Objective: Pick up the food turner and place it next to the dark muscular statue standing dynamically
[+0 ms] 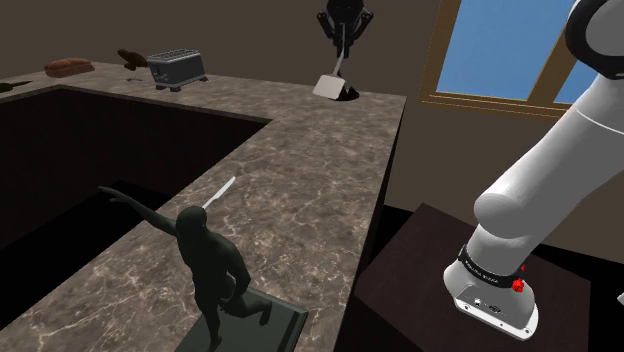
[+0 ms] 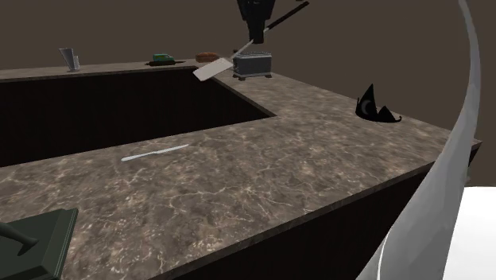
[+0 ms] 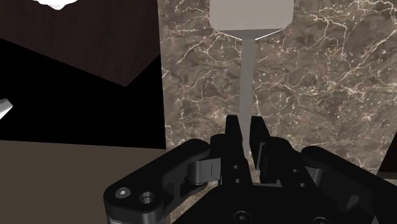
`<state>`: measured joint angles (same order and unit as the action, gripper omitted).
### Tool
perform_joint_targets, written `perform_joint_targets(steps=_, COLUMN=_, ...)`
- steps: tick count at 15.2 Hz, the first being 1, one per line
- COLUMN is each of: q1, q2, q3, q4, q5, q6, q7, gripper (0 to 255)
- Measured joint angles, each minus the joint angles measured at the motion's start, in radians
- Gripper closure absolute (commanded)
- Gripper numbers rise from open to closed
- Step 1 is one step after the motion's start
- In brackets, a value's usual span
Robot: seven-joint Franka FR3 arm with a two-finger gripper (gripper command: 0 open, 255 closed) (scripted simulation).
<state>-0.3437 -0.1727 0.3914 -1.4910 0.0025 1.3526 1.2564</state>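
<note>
**Turner clasped above the counter's far end**

A brown marbled countertop fills the middle of the shoulder view, wrapping round a dark recess on the left. The white arm rises along the right edge from its stand at lower right. At the bottom, left of centre, the dark muscular statue strides on a slab base, one arm flung out to the left. A toaster sits at upper left.

The food turner hangs at top centre above the counter's far corner, blade lowest and clear of the surface, well apart from the statue. The gripper holds it: in the wrist view its fingers are nearly together, pinching the thin handle between them.
</note>
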Motion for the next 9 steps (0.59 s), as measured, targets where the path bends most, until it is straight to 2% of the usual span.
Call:
perform_joint_targets(steps=6, q1=0.004, q2=0.065, q3=0.015, q4=0.161, q5=-0.025, q6=-0.101, q7=0.014, gripper=255)
perform_joint_targets(steps=9, q1=0.017, q2=0.022, q3=0.028, q4=0.132, q5=-0.005, q6=-0.113, q7=0.044, gripper=255)
